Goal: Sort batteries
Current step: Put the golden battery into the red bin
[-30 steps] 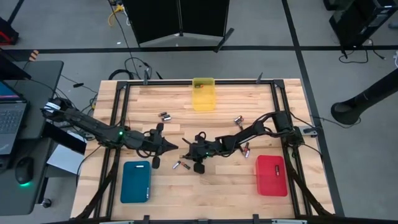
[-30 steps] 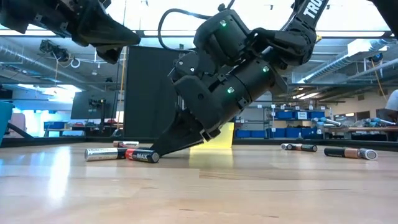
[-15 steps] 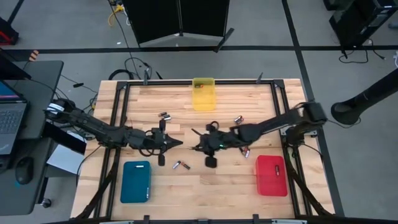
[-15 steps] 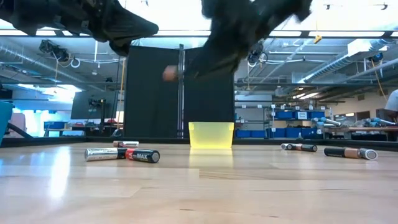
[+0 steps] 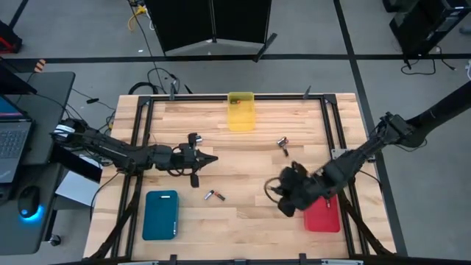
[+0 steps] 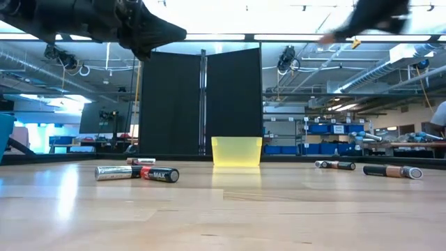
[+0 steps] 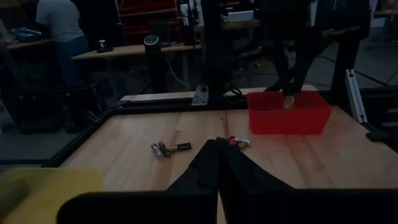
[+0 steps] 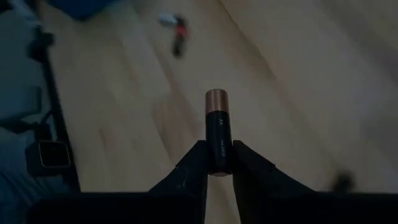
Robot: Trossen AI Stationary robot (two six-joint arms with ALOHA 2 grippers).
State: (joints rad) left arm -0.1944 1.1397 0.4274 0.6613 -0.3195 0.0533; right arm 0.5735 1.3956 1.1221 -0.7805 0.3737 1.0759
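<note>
My right gripper [image 5: 277, 193] hangs above the table just left of the red tray [image 5: 321, 207], shut on a black battery with a copper end [image 8: 217, 127]. My left gripper [image 5: 211, 160] floats shut and empty above the table's middle left, pointing level toward the right. Loose batteries lie on their sides on the wood: a pair near the front [image 5: 214, 196], a pair farther back [image 5: 282, 142], and others in the low view [image 6: 136, 172] [image 6: 391, 171]. My right gripper pinches the battery's black lower end [image 8: 218, 163] between its two fingertips [image 8: 194, 163]. The battery lies along the fingers and sticks out past them, copper end [image 8: 217, 98] foremost. The fingers slant downward, and the battery is lifted clear of the table.
A yellow tray [image 5: 241, 111] stands at the far edge's middle and a blue tray [image 5: 160, 214] at the near left. A black frame borders the table. People and workbenches show in the room beyond [image 7: 62, 25].
My right gripper has risen from the table's middle and swung toward the near right, to the red tray, rolling its wrist, still shut on the battery. My left gripper has drifted a little toward the far edge, staying shut.
</note>
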